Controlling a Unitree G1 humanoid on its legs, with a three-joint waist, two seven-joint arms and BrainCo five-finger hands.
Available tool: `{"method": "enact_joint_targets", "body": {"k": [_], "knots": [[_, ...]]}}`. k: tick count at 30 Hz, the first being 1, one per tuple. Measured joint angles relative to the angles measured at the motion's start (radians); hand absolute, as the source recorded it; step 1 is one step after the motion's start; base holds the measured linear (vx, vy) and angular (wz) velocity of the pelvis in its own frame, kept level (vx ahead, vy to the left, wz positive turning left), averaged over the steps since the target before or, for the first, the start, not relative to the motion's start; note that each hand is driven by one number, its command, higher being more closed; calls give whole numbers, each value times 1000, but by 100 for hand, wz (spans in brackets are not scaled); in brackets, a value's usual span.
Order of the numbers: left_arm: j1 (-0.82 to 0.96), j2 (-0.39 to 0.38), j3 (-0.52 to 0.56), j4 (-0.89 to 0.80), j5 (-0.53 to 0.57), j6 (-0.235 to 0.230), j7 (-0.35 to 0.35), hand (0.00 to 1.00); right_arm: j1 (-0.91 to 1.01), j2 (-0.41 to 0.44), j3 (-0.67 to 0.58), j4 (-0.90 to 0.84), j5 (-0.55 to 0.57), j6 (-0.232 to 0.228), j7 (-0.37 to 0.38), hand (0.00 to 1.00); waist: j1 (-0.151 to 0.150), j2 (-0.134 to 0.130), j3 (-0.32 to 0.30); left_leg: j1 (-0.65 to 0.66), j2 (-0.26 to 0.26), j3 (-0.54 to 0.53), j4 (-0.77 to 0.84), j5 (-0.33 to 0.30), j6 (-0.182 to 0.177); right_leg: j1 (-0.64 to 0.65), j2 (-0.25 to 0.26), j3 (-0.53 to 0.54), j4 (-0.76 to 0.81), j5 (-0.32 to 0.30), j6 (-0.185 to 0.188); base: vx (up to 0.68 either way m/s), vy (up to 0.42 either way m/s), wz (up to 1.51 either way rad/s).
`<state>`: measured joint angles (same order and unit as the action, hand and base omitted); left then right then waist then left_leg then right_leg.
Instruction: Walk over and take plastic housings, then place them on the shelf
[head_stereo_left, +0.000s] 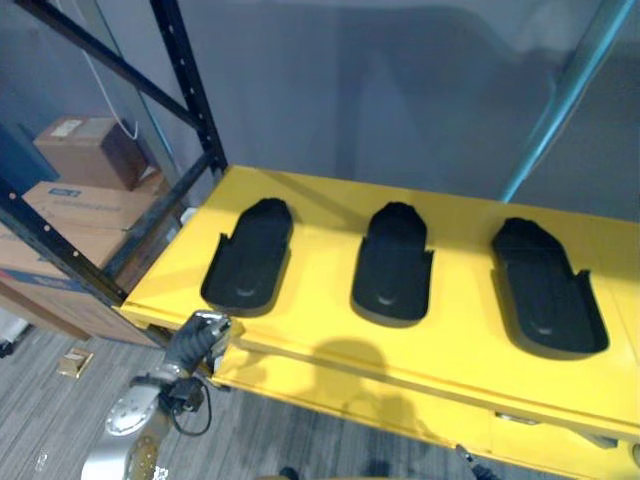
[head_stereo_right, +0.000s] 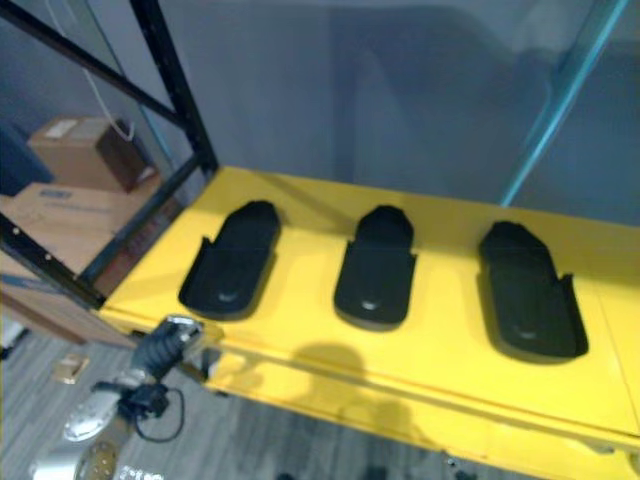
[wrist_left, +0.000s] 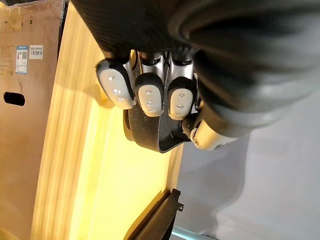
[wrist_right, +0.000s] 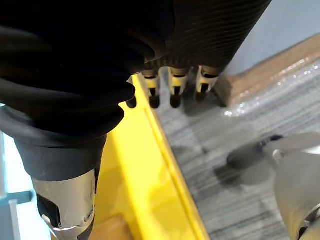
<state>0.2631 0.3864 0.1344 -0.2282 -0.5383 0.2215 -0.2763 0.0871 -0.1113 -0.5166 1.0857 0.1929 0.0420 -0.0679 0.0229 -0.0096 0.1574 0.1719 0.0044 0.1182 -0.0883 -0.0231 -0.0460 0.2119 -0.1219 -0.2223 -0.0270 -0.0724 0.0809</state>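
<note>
- All three black moulded plastic housings are already lying flat in a row on the yellow metal shelf (head_stereo_left: 320, 350): left housing (head_stereo_left: 248, 256), middle housing (head_stereo_left: 392, 265), right housing (head_stereo_left: 545, 288). They sit apart from each other, and neither hand is carrying one.
- The left hand (head_stereo_left: 200, 335) sits right at the shelf's front lip, just below the left housing. Its fingers look curled in with nothing inside them.
- The right hand (wrist_right: 172, 82) hangs low beside the yellow edge with its fingers loose and nothing in them.
- Our biggest worry is that left hand. If it swings up or forward from where it is, it could clip the lip. It could also shove the left housing crooked, or push it toward the black steel rack upright (head_stereo_left: 190, 85).
- The right hand has the same issue. It's so close to the shelf edge that turning or stepping away without pulling the arm in first could catch the fingers on it.
- If another housing has to go up here, the gaps between the three look tight to us. Dropping one in carelessly could bump a neighbour.
- The brown cardboard boxes (head_stereo_left: 85, 215) sit off to the left under the rack, so a wide turn that way looks cramped.
</note>
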Motion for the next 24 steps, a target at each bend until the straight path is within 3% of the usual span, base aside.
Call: {"method": "enact_joint_targets", "body": {"k": [24], "knots": [[-69,32,6,111,-6,22,66,100,10,-4,-1,-9,-21,0,0,0,-14,10,1,3,4,32,1,-3,-3,-13,3,34,-1,6,3,0,1,-2]]}}
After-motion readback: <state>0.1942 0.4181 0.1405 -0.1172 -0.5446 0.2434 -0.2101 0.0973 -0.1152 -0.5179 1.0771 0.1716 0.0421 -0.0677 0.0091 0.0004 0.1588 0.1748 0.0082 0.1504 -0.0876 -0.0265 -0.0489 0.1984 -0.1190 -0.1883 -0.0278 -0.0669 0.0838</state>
